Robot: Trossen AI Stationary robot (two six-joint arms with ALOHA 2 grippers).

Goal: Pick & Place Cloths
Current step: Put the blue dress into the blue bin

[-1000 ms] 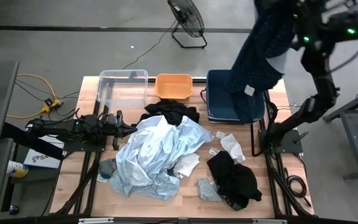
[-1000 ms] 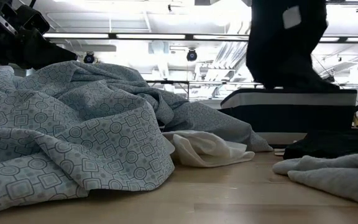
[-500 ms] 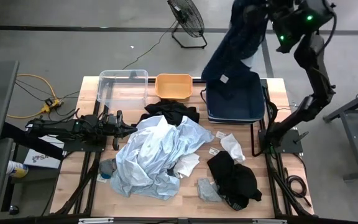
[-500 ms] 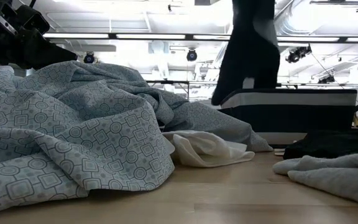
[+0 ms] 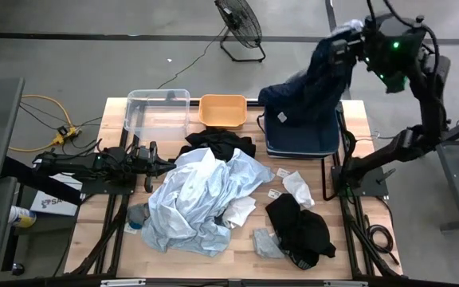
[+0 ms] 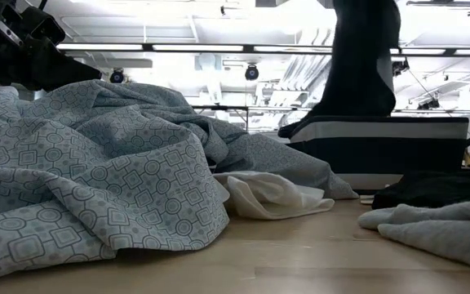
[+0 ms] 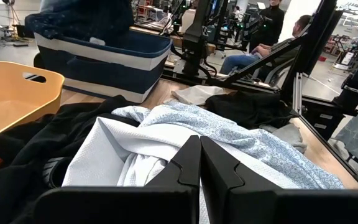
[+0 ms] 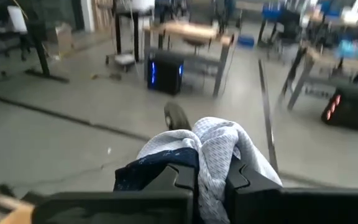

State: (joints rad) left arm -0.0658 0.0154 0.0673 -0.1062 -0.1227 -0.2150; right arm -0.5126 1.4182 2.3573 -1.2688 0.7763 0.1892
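Frame centre, on the table: pale blue cloth heaped, black pieces beside it. Left tool clenched, empty, at its edge. Upper right: right tool clenched on navy cloth, draping into navy bin. Soft, light, floppy; probably best pinched at a raised fold.

- High view: overhead, facing down at a slant on the whole bench.
- Low view: bench-top level, close to the pale blue cloth, facing the room.
- Left wrist view: low, facing across the bench; shares the navy bin with the high and low views.
- Right wrist view: raised, facing the room floor.
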